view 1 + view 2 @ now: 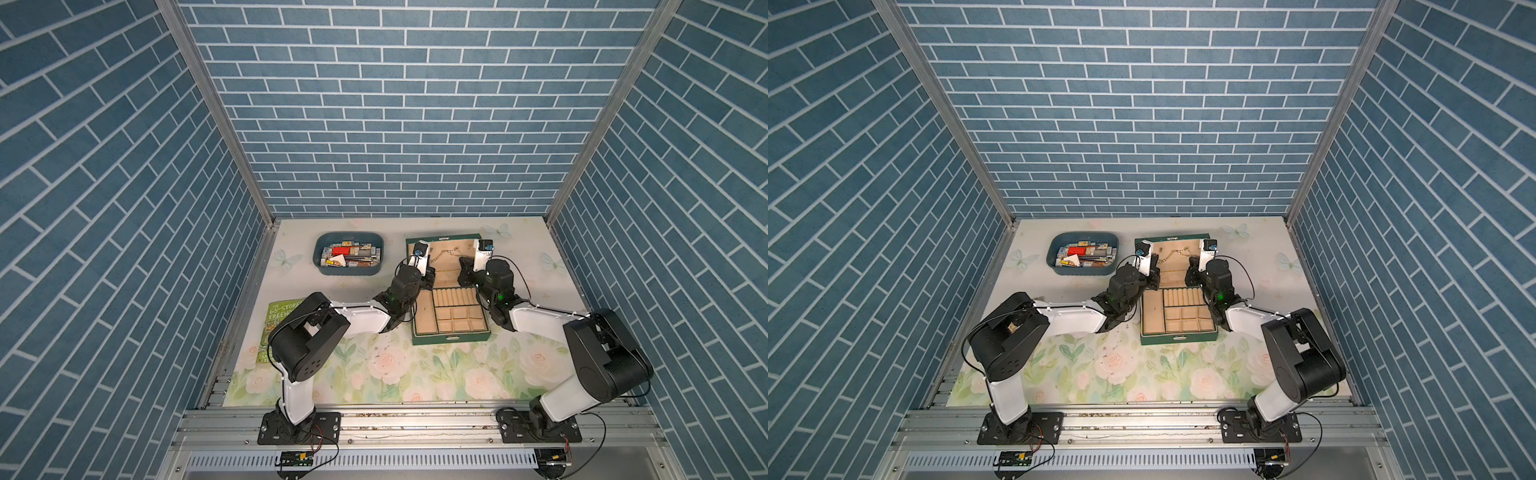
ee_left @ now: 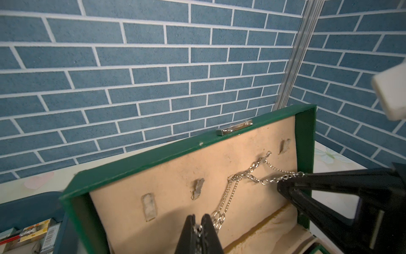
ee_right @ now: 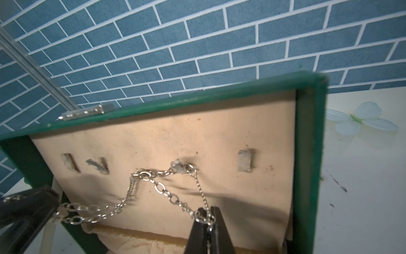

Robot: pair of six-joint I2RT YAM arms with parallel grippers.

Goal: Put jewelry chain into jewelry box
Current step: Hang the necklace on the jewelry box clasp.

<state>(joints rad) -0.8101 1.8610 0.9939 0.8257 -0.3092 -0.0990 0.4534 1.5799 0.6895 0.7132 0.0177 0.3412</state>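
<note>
Blue brick-pattern walls (image 1: 415, 104) close in a table covered by a floral mat (image 1: 415, 374). On my feed the dark green jewelry box (image 1: 451, 337) sits open at the far middle of the mat, with its lid (image 2: 171, 176) standing upright on the far side. A blue tub (image 1: 353, 271) of small items is just to its left. A green book (image 1: 278, 316) lies near the left edge, partly under the left arm.

Both arms reach into the box from either side. The jewelry chain (image 3: 160, 188) hangs inside the lid against the beige lining, and its clasp is caught over a hook (image 3: 179, 168) there. From the hook it droops left and right to my two grippers.

The left gripper (image 2: 198, 220) is clenched on the looped links at the chain's left end. The right gripper (image 3: 207, 212) is pinched tight on a ring link at the right end. No part of the chain that I can see touches the tray of ring rolls and square compartments below.
</note>
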